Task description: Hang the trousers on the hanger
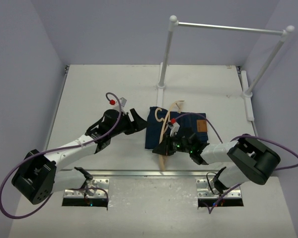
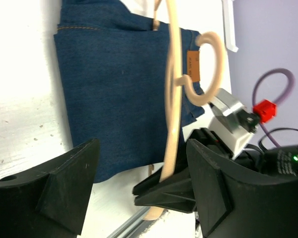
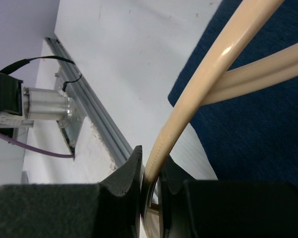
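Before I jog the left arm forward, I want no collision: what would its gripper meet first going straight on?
Probably the wooden hanger, just ahead of the open left gripper. The hanger is above the folded trousers, held by the right gripper. Depth is unclear.

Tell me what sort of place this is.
Probably a robotics lab test cell: plain walls box in a white table, the left arm and right arm are bolted at its near edge, and a white clothes rail stands at the back.
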Tool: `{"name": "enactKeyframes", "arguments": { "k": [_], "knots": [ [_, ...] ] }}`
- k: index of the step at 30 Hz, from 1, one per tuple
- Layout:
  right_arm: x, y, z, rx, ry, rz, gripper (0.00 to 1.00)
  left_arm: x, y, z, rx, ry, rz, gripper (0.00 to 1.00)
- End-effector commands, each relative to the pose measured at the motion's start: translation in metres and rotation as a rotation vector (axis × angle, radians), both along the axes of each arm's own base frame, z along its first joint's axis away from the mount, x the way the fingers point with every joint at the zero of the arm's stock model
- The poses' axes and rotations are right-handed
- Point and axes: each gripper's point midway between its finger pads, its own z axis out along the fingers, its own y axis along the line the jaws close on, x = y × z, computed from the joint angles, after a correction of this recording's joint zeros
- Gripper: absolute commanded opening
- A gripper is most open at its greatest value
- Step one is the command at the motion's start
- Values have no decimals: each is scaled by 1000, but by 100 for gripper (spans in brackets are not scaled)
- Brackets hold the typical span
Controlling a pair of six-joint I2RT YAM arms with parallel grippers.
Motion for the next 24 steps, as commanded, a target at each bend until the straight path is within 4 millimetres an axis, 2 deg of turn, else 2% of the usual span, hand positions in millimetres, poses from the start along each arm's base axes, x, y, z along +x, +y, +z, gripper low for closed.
{"name": "enactKeyframes", "arguments": {
  "k": [1, 4, 11, 14, 18, 21, 24],
  "knots": [
    [4, 28, 40, 132, -55, 106, 0, 3, -7, 36, -51, -86, -46, 72],
    [5, 30, 42, 135, -61, 118, 0, 1, -18, 50, -97, -120, -110, 77],
    [0, 31, 36, 122, -70, 168, 0, 6, -40, 31, -118, -63, -197, 80],
    [-2, 35, 32, 119, -51, 194, 0, 10, -47, 34, -146, -86, -205, 81],
    [-4, 38, 31, 121, -44, 224, 0, 30, -52, 30, -110, -87, -154, 80],
    [-4, 37, 28, 104, -42, 229, 0, 44, -55, 26, -82, -79, -120, 74],
    [-4, 38, 26, 94, -42, 234, 0, 54, -58, 17, -52, -62, -90, 54]
  ]
}}
